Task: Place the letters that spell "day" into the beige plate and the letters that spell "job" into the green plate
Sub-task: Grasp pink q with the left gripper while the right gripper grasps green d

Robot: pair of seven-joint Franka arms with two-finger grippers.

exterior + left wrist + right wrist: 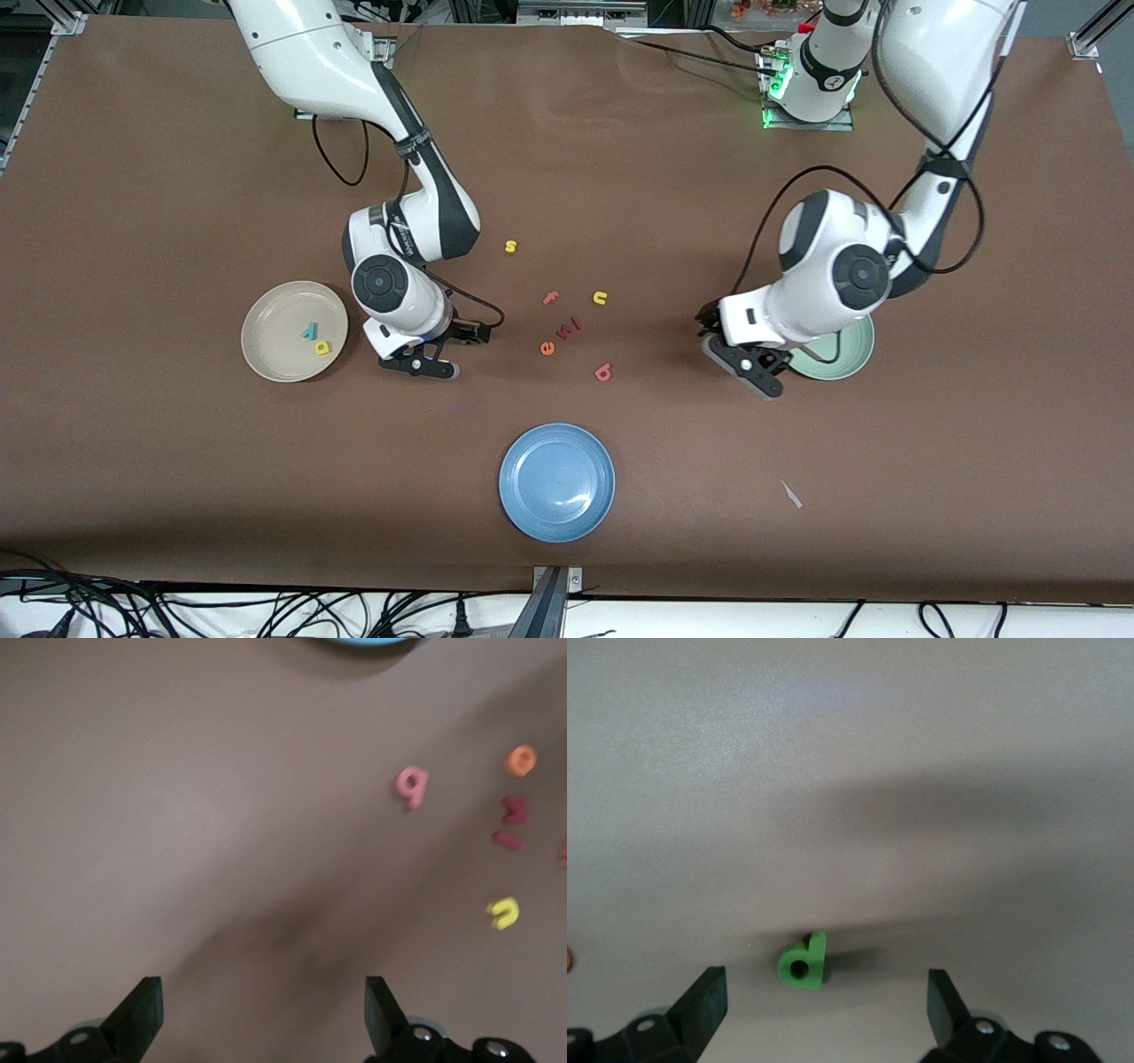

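At the right arm's end of the surface, the beige plate (293,330) holds the teal "y" (308,331) and yellow "a" (322,347). Beside it the right tool (423,365) hangs spread over the green "d" (803,961), which its arm hides from the front. The salmon "b" (603,372) lies between the tools. The left tool (753,372), spread, partly covers the green plate (842,359).

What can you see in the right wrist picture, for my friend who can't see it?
A tiny green foam letter "d" lies alone on the brown table, just ahead of the right hand and between its two black fingertips, which stand wide open and apart from it. A sliver of something orange peeks in at one edge.
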